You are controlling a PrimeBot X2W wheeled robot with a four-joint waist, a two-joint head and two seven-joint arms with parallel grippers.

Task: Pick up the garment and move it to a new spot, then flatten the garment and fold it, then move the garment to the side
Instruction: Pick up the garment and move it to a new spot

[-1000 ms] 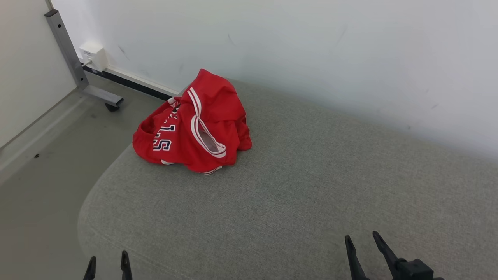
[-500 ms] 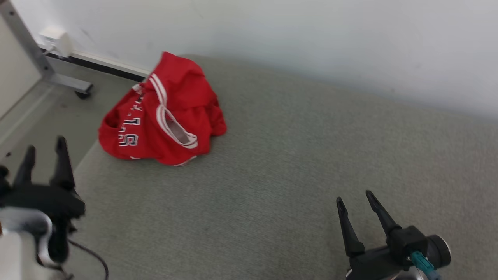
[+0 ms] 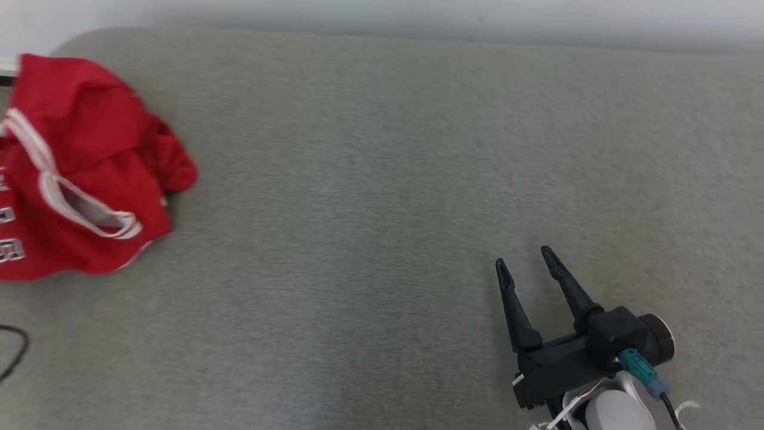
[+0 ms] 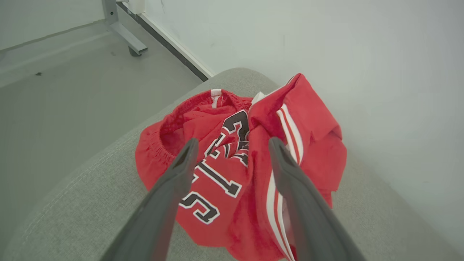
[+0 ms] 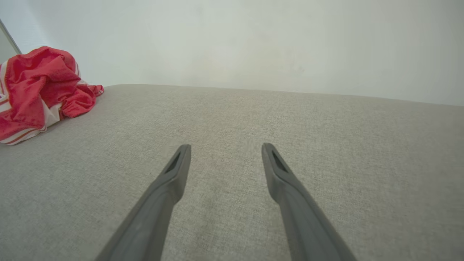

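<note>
A crumpled red garment [image 3: 77, 173] with white stripes and dark lettering lies bunched at the far left of the grey cushion [image 3: 382, 179], near its corner. In the left wrist view the garment [image 4: 239, 163] sits just beyond my left gripper [image 4: 232, 145], which is open and hovers above it with its fingers apart. My right gripper [image 3: 524, 257] is open over bare cushion at the lower right, far from the garment. From the right wrist the garment [image 5: 40, 90] lies at the far left, and that gripper [image 5: 224, 148] holds nothing.
A pale wall [image 5: 253, 40] runs along the back of the cushion. Grey floor [image 4: 54, 94] drops away beyond the cushion's left corner, with a metal frame leg [image 4: 123, 32] and a dark baseboard [image 4: 174, 47] there. A black cable [image 3: 15, 352] loops at the left edge.
The head camera has swung right and down, so the garment now sits at the picture's left edge. The left gripper has risen and left the head picture. The right gripper has come forward.
</note>
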